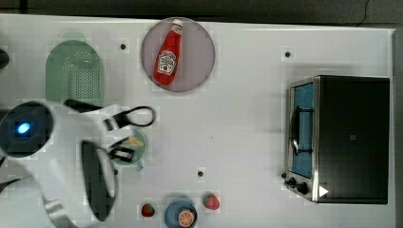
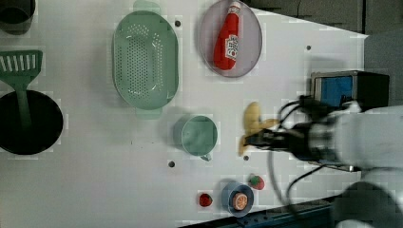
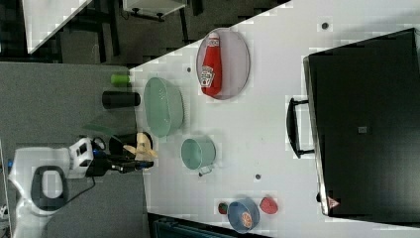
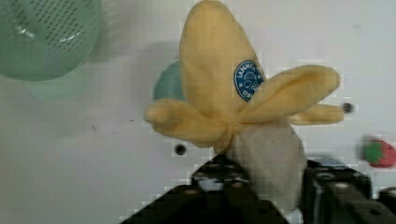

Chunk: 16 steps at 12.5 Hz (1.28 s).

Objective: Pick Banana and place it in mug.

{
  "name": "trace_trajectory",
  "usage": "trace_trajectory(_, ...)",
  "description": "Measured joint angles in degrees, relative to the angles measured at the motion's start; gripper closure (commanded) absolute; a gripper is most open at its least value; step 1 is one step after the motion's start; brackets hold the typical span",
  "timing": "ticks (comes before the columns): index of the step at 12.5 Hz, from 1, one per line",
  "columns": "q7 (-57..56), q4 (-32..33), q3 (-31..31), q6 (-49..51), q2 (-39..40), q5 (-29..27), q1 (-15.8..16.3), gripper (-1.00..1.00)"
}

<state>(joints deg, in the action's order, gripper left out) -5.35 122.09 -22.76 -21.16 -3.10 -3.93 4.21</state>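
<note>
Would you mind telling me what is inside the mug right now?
The mug looks empty in the left view; its bare teal interior shows. The banana is in the hand, outside the cup.

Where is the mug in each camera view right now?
Top view: mug lower left, partly under the gripper.
Left view: mug centre, below the colander.
Right view: mug centre, right of the colander.
Wrist view: teal sliver behind the banana.
Shared landmark: ketchup bottle.
</note>
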Motion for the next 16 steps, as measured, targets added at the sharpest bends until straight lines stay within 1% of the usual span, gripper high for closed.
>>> trace_trajectory(3,5.5,2.5,-5.0,-7.7,4.0,0.5,0.9,0.38)
trace_trajectory(4,7.2,3.4,-5.6,-11.3,5.4,-0.1,1.2,0.38)
trace_trajectory(5,8.9,5.1,-5.0,-15.0,5.9,0.0,1.7,0.38)
trace_trajectory(6,10.1,7.2,-4.2,-17.6,6.2,1.2,1.9,0.38)
trace_trajectory(7,10.9,9.2,-3.9,-19.2,6.7,0.9,1.5,0.38)
trace_trajectory(9,11.1,11.1,-3.8,-23.7,9.3,0.5,0.5,0.38)
trace_trajectory(10,11.1,11.5,-4.3,-26.6,10.7,0.5,-0.5,0.34)
trace_trajectory(11,11.6,11.9,-4.3,-29.0,12.1,-0.1,-0.8,0.15)
trace_trajectory(13,13.1,12.0,-3.0,-29.8,13.1,-0.8,0.0,-0.30)
trace_trajectory(16,13.2,13.5,-2.7,-32.5,12.8,-0.8,-0.8,-0.97)
